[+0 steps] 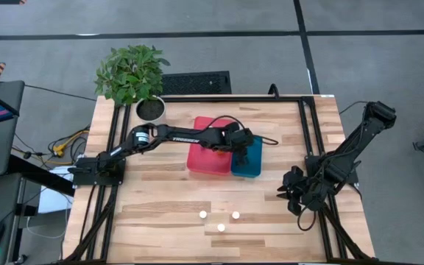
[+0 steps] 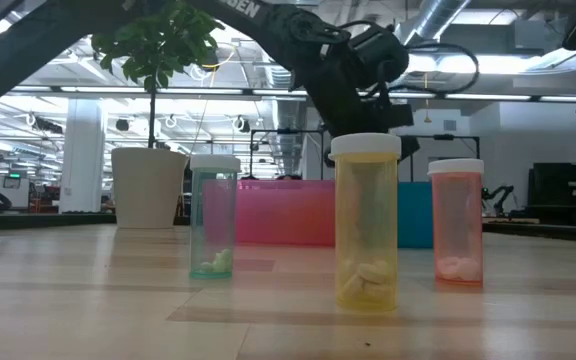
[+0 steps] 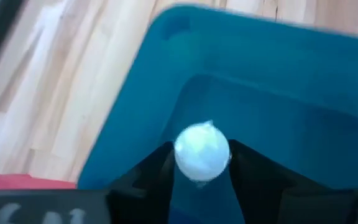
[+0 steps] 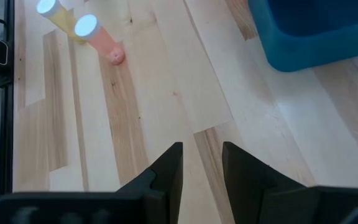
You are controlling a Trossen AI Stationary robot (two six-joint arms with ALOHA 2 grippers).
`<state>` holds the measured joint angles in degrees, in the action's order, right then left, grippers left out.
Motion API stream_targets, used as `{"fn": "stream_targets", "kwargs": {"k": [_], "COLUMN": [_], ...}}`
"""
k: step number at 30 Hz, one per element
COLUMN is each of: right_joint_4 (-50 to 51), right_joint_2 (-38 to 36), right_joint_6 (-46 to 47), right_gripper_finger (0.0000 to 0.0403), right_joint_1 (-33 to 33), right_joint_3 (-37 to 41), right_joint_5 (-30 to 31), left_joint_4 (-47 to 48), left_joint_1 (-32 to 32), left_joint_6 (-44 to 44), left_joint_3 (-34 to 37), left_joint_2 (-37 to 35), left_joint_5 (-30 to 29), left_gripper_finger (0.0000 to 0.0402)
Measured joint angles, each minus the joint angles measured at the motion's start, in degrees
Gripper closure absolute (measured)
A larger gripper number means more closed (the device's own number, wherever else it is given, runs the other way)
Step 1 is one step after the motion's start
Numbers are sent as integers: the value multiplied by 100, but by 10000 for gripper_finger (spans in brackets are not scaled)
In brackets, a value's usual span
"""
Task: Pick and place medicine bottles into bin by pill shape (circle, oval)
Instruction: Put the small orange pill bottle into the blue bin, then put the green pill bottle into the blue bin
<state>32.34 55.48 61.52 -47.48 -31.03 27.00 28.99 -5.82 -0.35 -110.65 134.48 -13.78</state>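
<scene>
Release height is our main worry: our left end effector (image 3: 201, 163) is loosening its grip on a white-capped medicine bottle (image 3: 202, 152) directly above the blue bin (image 3: 303, 81), and letting go from there could make the bottle bounce, tip, or strike the rim beside the pink bin (image 1: 206, 156). Farther off, three medicine bottles (image 1: 220, 219) stand upright on the counter (image 1: 160, 213), while our right end effector (image 4: 201, 163) hangs empty with its fingers parted, near enough that we might topple them on approach.
</scene>
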Motion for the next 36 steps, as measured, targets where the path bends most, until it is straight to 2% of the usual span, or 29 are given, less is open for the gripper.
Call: {"fn": "stream_targets", "kwargs": {"k": [7, 12, 18, 24, 28, 32, 36], "right_joint_4": [7, 26, 24, 25, 24, 8, 9], "right_joint_2": [0, 0, 0, 0, 0, -2, -2], "right_joint_6": [2, 2, 2, -6, -28, -28, -33], "right_gripper_finger": [282, 282, 282, 282, 282, 282, 282], "right_joint_1": [0, 0, 2, 0, 0, -9, -13], "right_joint_3": [0, 0, 0, 0, 0, 0, 0], "right_joint_5": [0, 0, 0, 2, 2, 2, 0], "left_joint_4": [194, 458, 1285, 2501, 3066, 3202, 3582], "left_joint_1": [33, 31, 45, 200, 552, 1077, 1786], "left_joint_6": [-5, -12, -9, -233, -391, -837, -1235], "left_joint_3": [-130, -426, -977, -1885, -2447, -2297, -2295], "left_joint_2": [19, 19, 17, 15, -12, -283, -368], "left_joint_5": [0, -27, -63, -181, -135, 121, 133], "left_gripper_finger": [186, 157, 152, 152, 152, 152, 152]}}
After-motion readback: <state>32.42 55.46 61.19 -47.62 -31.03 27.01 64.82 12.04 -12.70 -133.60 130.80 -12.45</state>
